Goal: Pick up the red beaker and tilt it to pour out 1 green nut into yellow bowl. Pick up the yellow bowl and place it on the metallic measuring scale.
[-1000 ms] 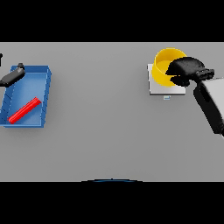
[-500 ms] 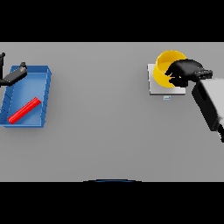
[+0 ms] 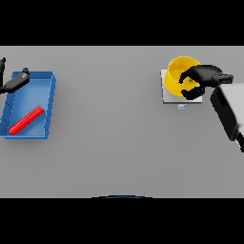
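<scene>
The yellow bowl (image 3: 177,71) sits on the metallic measuring scale (image 3: 167,96) at the far right of the table. A green nut (image 3: 191,80) shows inside the bowl. My right hand (image 3: 206,76) reaches in from the right, its fingers and thumb curled round the bowl's right rim. The red beaker (image 3: 26,120) lies on its side in a blue tray (image 3: 49,95) at the far left. My left hand (image 3: 16,81) hangs over the tray's far left corner with its fingers relaxed, apart from the beaker.
The blue tray stands against the table's left edge. My right forearm (image 3: 228,110) slants down along the right edge. A wide stretch of bare grey table (image 3: 109,124) lies between tray and scale.
The bowl has come down a little onto the scale with my right hand round it. The right forearm has shifted slightly outward. The left hand has barely moved.
</scene>
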